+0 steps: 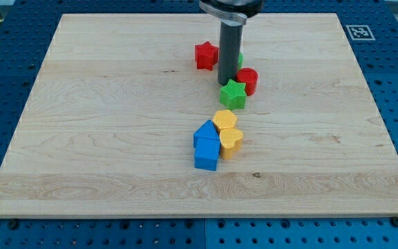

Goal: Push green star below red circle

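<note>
My tip [227, 84], bare rod w/ nothing held, touches green star [233, 94] at its upper-left edge; red circle [248, 80] sits just upper-right of star, touching.

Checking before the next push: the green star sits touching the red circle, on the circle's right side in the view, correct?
Not the right. The camera view shows the green star touching the red circle on its lower left, with my tip right at the star's upper edge.
</note>
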`<state>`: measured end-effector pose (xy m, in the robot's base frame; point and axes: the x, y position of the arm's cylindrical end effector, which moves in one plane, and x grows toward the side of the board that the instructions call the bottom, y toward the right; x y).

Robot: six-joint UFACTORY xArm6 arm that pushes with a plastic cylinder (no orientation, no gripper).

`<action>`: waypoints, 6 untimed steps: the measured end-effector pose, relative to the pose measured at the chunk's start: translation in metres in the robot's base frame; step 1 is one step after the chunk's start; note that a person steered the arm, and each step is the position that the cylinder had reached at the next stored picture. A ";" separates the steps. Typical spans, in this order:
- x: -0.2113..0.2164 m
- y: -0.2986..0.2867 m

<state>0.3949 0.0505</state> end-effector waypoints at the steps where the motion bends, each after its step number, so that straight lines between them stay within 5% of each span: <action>1: 0.005 0.002; 6: 0.019 -0.005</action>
<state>0.4136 0.0452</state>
